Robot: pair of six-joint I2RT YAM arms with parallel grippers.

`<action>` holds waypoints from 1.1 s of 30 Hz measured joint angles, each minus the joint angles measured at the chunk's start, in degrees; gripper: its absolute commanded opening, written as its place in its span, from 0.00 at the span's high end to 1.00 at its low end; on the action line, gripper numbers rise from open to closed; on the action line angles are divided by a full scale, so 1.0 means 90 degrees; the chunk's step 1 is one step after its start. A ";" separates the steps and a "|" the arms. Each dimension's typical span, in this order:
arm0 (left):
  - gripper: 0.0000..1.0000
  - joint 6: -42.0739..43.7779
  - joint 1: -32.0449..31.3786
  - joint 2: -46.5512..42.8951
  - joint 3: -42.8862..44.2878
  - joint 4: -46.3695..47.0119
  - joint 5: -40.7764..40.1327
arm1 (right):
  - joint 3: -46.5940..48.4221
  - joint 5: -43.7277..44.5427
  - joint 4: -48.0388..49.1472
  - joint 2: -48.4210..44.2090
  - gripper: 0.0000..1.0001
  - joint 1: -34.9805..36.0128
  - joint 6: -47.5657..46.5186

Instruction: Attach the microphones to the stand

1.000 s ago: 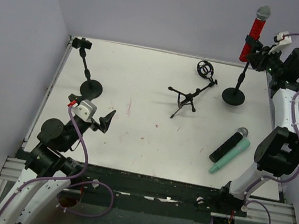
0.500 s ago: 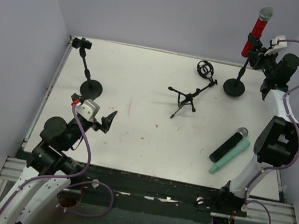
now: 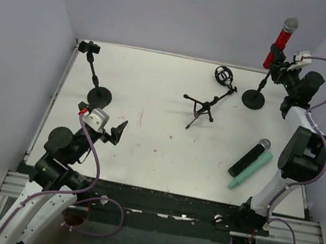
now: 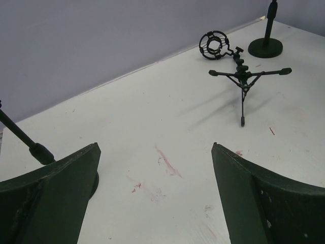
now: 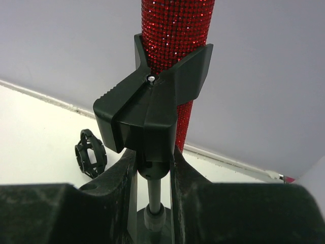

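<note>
The red microphone (image 3: 282, 42) with a silver mesh head stands upright in the clip (image 5: 147, 112) of a round-base stand (image 3: 253, 100) at the back right. My right gripper (image 3: 280, 62) is shut on that stand's neck just under the clip (image 5: 152, 157). The mint-green microphone (image 3: 243, 178) and the black microphone (image 3: 243, 162) lie side by side on the table at the front right. My left gripper (image 3: 117, 131) is open and empty over the front left of the table (image 4: 155, 147).
A small tripod stand (image 3: 202, 109) with a shock mount (image 3: 223, 76) sits mid-table and shows in the left wrist view (image 4: 246, 79). A second round-base stand (image 3: 100, 94) with an empty clip stands at the back left. Purple walls close the back and sides.
My right gripper has lowered the stand with the red microphone a little, and the microphone now leans slightly more to the right. The left arm has barely moved.
</note>
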 measured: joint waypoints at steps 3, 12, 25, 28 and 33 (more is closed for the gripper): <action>0.02 0.0005 0.0000 0.0000 0.0000 0.0000 0.0005 | -0.0114 0.0002 0.0104 -0.0041 0.73 -0.0073 0.0114; 0.02 0.0005 0.0000 -0.0005 0.0000 0.0000 0.0007 | -0.0226 0.0005 0.0136 -0.0129 0.52 -0.0109 0.0250; 0.02 0.0002 0.0000 -0.0119 0.0000 -0.0002 0.0010 | -0.0240 0.0036 0.0104 -0.0413 0.19 -0.0129 0.0265; 0.01 0.0002 0.0000 -0.0182 0.0000 -0.0002 0.0012 | -0.0328 0.0078 0.0032 -0.0593 0.14 -0.0158 0.0272; 0.02 -0.0022 0.0000 -0.0294 0.0000 -0.0002 0.0039 | -0.0729 0.0073 -0.0158 -0.1071 0.09 -0.0289 0.0277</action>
